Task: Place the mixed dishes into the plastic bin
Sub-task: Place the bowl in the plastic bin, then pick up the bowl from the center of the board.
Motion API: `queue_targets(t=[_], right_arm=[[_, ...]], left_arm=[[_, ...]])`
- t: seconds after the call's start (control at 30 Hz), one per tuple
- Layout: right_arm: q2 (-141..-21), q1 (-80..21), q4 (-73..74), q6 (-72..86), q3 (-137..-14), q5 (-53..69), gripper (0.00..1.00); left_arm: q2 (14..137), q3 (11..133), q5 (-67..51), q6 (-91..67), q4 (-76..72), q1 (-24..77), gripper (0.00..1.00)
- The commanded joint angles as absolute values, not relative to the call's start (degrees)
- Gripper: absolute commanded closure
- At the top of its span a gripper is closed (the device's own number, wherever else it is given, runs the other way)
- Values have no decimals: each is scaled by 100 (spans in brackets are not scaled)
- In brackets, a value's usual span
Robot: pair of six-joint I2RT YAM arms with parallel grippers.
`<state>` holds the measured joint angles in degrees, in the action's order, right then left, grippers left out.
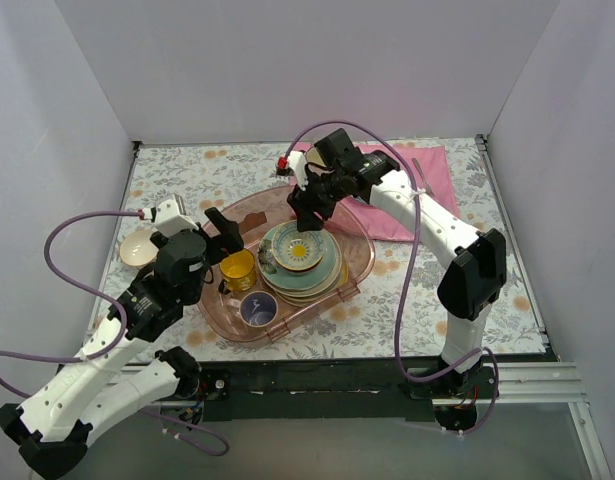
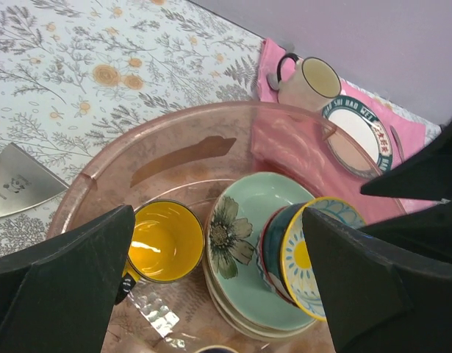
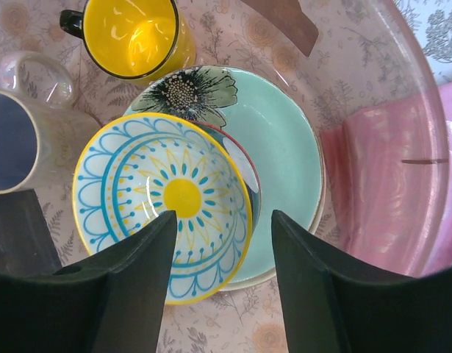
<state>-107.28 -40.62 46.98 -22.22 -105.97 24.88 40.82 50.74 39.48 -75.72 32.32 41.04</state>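
The pink translucent plastic bin holds a stack of plates topped by the mint-green plate with a dark flower. On that plate rests a red-rimmed blue bowl, and in it the small patterned bowl, tilted, with a yellow sun inside. In the bin to the left of the stack are the yellow mug and the grey mug with a dark-blue inside. My right gripper hangs open over the patterned bowl's rim, with a gap on both sides. My left gripper is wide open above the bin's left side, near the yellow mug.
Behind the bin, a pink cloth carries a cream mug with a dark rim and a blue-rimmed white plate. A small cream dish sits on the floral tablecloth left of the bin. White walls enclose the table.
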Motion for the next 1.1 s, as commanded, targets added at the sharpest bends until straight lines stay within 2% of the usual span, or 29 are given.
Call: queue_targets(t=[0.0,0.17,0.37,0.53,0.63,0.83,1.07], right_arm=[[-10073,-4087,4834,-2443,-10661,2479,37],[-9809,-4087,4922,-2619,-10582,2557,36],[-9229,-3938,4931,-2900,-9959,3005,36],[-8465,-3271,4458,-2848,-8950,3664,36],[-8008,-2656,4211,-2681,-8440,4418,36],[-7182,-1768,3552,-2435,-7621,5000,34],[-6733,-1204,3033,-2198,-6970,5361,31]], left_arm=[[4148,5317,3789,-7384,2936,3571,2],[4526,5432,2850,-7242,2699,2638,2],[4711,5195,1110,-7470,2365,916,2],[4842,4774,-759,-7857,2127,-885,2],[4974,4493,-1447,-8287,1969,-1773,2],[5282,4307,-1302,-9227,2109,-2443,2],[5817,4702,859,-10159,3523,-2461,2]])
